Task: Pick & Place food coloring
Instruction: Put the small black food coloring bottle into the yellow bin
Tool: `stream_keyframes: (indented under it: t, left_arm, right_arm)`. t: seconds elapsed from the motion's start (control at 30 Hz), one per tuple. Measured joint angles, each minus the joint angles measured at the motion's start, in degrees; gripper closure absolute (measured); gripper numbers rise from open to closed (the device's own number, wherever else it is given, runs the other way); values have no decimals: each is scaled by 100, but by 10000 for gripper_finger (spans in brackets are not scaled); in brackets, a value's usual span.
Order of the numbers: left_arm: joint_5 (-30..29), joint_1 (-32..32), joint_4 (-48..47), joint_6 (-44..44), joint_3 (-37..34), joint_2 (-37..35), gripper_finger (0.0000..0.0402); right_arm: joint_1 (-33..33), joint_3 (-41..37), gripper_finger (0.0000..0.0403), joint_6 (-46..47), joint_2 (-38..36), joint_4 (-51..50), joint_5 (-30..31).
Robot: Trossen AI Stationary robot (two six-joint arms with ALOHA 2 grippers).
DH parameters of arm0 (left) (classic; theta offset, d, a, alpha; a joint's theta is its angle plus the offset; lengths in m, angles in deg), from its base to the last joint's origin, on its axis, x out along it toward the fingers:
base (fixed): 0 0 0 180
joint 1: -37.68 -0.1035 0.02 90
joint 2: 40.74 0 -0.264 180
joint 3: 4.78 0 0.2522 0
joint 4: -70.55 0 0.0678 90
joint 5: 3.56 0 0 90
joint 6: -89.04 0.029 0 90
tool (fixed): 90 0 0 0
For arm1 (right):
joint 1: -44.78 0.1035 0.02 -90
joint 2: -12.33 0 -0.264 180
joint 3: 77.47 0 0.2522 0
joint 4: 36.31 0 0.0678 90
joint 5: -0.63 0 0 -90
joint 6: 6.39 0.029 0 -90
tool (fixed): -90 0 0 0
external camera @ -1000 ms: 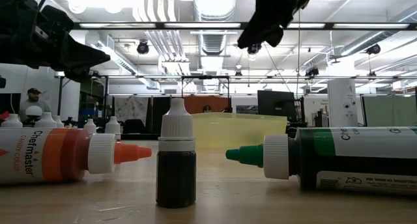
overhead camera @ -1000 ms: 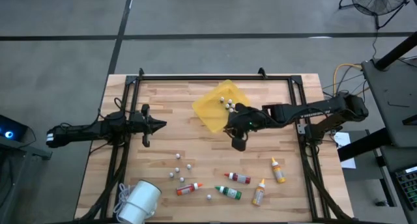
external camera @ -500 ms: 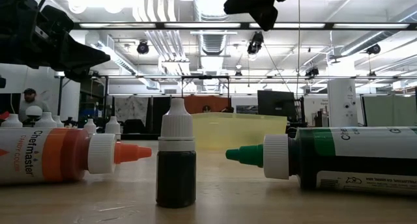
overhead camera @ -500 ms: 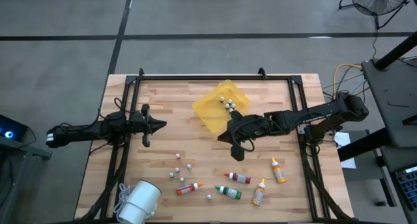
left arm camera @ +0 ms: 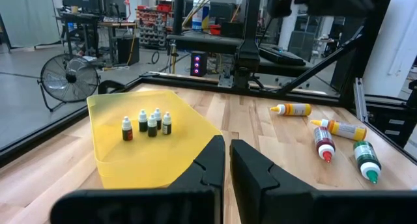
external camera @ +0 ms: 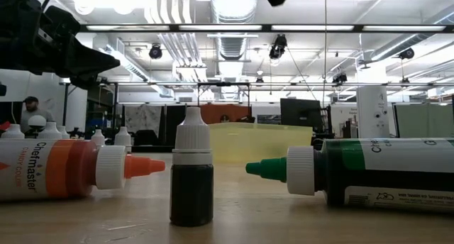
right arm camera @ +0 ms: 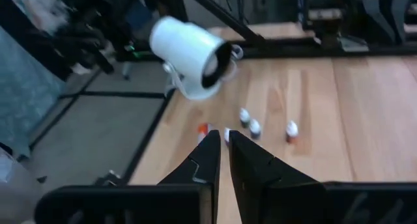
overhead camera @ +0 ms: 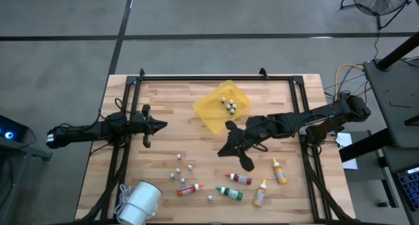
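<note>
Several food coloring bottles with pointed coloured caps lie on their sides near the table's near edge: orange [overhead camera: 190, 189], red [overhead camera: 240, 178], green [overhead camera: 230, 193], and yellow [overhead camera: 279, 171]. Tiny white-capped dropper bottles stand in the yellow tray [overhead camera: 213, 107] and on the wood [overhead camera: 177, 169]. My right gripper [overhead camera: 226, 148] hangs shut and empty above the table between the tray and the lying bottles, pointing at the small bottles [right arm camera: 255, 127]. At the table's left, my left gripper [overhead camera: 157, 125] waits shut and level, facing the tray [left arm camera: 150, 159].
A white cup [overhead camera: 141, 202] with a cord lies on its side at the near left corner. A black frame [overhead camera: 196, 78] runs along the table's edges. Bare wood lies between the tray and the lying bottles. A person [external camera: 32, 109] stands far off in the room.
My right gripper has gone from above the tray's near edge toward the table's near edge and has risen, almost leaving the low view at the top. It has tipped up from pointing steeply down to a shallower slant. The bottles and the tray have kept still.
</note>
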Motion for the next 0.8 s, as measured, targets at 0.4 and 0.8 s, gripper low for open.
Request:
stream_keyframes:
  t: [0.4, 0.8]
  left_arm:
    - [0, -2, 0, 0, 0, 0, 402]
    - [0, -7, 0, 0, 0, 0, 402]
  right_arm:
    - [376, 398, 376, -322, 9, 113, -41]
    - [706, 642, 376, -322, 72, 66, 481]
